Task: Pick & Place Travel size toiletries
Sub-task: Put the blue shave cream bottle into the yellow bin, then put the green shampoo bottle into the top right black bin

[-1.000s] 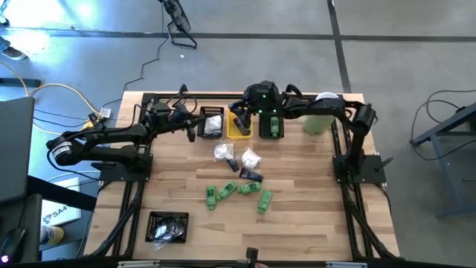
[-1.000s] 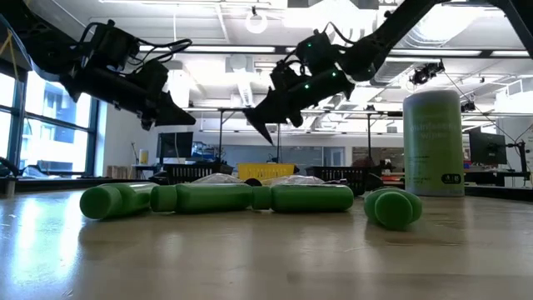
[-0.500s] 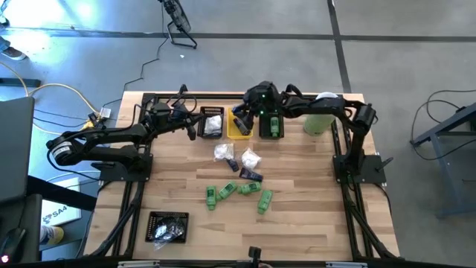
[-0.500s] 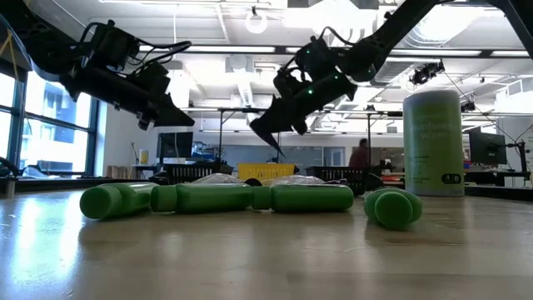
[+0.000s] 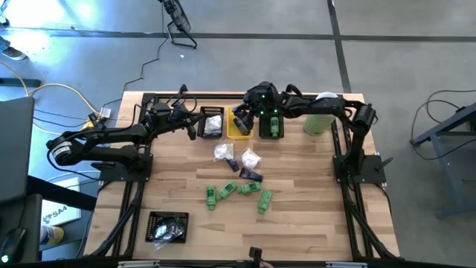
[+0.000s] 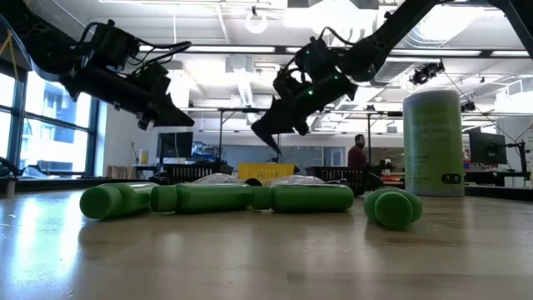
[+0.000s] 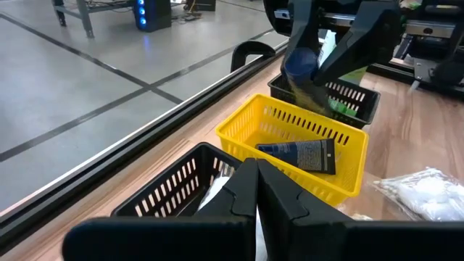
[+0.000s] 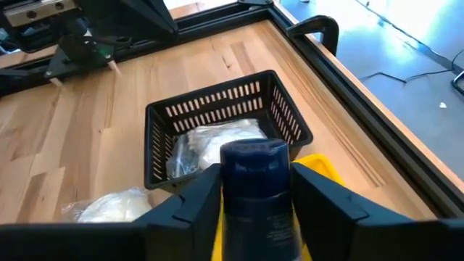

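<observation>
Right claw (image 8: 246,210) grasps a dark blue tube (image 8: 252,190) above the yellow bin (image 7: 290,156). Its cap end points up between the fingertips, body hanging toward the yellow bin, long axis across the fingers. Let go askew, it could catch the rim and tumble onto the surface (image 5: 297,216). Left claw (image 7: 255,199) waits clenched nearby.
</observation>
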`<move>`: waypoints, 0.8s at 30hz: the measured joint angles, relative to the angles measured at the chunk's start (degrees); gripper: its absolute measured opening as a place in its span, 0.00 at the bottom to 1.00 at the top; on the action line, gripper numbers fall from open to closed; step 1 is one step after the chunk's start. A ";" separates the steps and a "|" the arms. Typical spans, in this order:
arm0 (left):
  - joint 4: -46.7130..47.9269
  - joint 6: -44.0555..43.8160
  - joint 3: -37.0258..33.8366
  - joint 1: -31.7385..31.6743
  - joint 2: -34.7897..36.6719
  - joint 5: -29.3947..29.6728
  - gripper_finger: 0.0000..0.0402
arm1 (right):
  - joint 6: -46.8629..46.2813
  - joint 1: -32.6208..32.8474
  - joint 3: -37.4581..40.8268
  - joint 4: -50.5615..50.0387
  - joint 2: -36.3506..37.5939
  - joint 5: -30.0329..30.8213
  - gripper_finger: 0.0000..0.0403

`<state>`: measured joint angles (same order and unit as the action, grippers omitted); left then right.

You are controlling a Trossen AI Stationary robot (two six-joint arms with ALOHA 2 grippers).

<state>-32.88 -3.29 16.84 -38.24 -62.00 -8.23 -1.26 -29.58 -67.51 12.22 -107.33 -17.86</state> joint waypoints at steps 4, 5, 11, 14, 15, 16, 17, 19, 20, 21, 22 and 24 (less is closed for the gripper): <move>0.00 0.00 0.00 0.00 0.00 0.00 0.00 | -0.31 0.36 0.00 0.00 0.00 1.35 0.50; 0.00 0.00 0.00 0.00 0.00 0.00 0.00 | -0.22 0.50 0.00 -0.01 0.00 2.20 0.52; 0.00 0.00 0.00 0.00 0.00 0.00 0.00 | -0.92 0.76 0.00 0.03 0.00 4.87 0.55; 0.01 -0.01 0.00 0.00 0.00 0.00 0.00 | -2.21 0.64 0.02 0.84 0.34 4.60 0.52; 0.01 0.00 0.00 0.00 0.00 0.00 0.00 | -2.08 0.61 0.04 1.63 0.53 4.28 0.50; 0.02 -0.01 0.00 0.00 0.00 0.00 0.00 | -1.91 0.63 0.04 2.55 0.82 4.15 0.48; 0.02 0.00 0.00 0.00 0.00 0.00 0.00 | -1.89 0.67 0.04 3.06 1.34 4.13 0.46; 0.02 0.00 0.00 0.00 0.00 0.00 0.00 | -1.82 0.79 0.04 3.28 2.60 4.13 0.42; 0.02 0.00 0.00 0.00 0.00 0.00 0.00 | -1.80 0.88 0.04 3.39 3.22 4.24 0.40; 0.02 -0.02 0.00 0.00 0.00 -0.02 0.00 | -1.77 0.89 0.04 3.07 3.85 4.32 0.38; 0.00 -0.02 0.00 0.00 0.00 -0.02 0.00 | -1.76 0.90 0.04 2.64 4.36 4.30 0.36; 0.02 0.00 0.00 0.00 0.00 -0.02 0.00 | -2.03 0.87 0.04 1.24 5.42 4.41 0.30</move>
<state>-32.86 -3.29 16.84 -38.24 -62.00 -8.25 -3.29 -28.71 -67.46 13.46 -101.91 -13.45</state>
